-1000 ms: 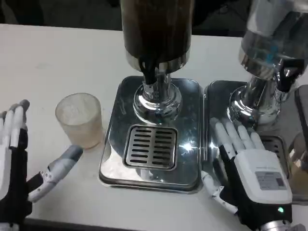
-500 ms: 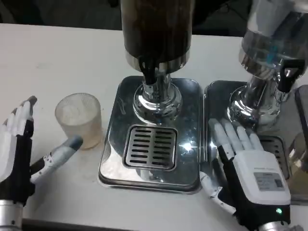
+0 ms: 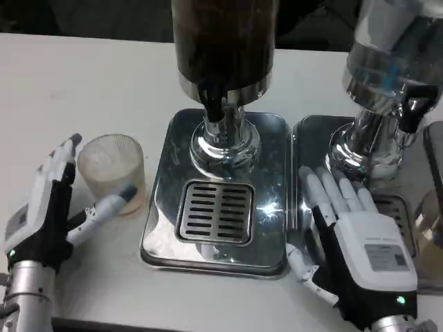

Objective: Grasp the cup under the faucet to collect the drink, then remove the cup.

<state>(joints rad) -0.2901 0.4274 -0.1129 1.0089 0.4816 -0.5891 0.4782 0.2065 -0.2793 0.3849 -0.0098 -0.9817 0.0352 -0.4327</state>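
Note:
A frosted clear cup (image 3: 112, 171) stands upright on the white table, left of the steel drip tray (image 3: 163, 228). My left hand (image 3: 48, 211) is beside it with fingers spread; its thumb reaches the cup's lower front and the other fingers stand by its left side, without a closed grip. The dark drink dispenser (image 3: 223, 41) rises behind the tray, its black faucet (image 3: 213, 104) above the slotted grate (image 3: 216, 211). Nothing stands on the grate. My right hand (image 3: 356, 242) lies flat and open at the right edge of the tray.
A second dispenser (image 3: 387, 76) with its own tray (image 3: 311, 138) stands at the right, close behind my right hand. A pale cup-like object (image 3: 430, 221) shows at the right edge. Bare white table extends left and behind the cup.
My left hand has moved down and to the right, from apart from the cup to flanking it. The right hand has barely moved. The cup stays in place.

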